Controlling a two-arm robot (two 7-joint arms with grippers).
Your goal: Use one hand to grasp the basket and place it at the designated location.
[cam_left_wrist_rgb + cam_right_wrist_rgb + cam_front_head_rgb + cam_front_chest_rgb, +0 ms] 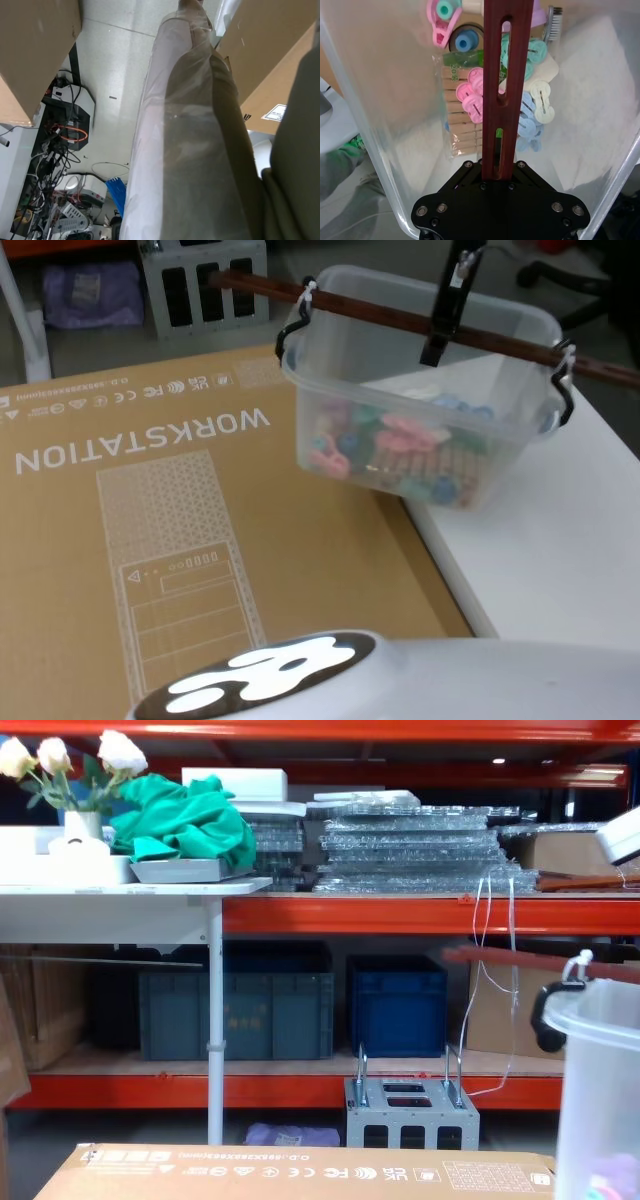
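The right gripper [436, 340] comes down from above and is closed on the reddish-brown handle [380, 310], a little right of the middle of the bar; in the right wrist view the bar goes straight into the black jaws, so the fingertips themselves are hidden. Under it is the basket [330, 370], over the far right corner of the cardboard box [150, 540] and over the left edge of the white table [560, 560]. Whether its bottom touches them or is in the air, I cannot tell. Through the cloudy wall the coloured clothes pegs [400, 435] are seen only as soft shapes. The right end of the handle is cut off by the edge of the head view. The chest view cuts the basket at its right edge. Left of the basket, the flat top of the box runs wide to its left and near edges.
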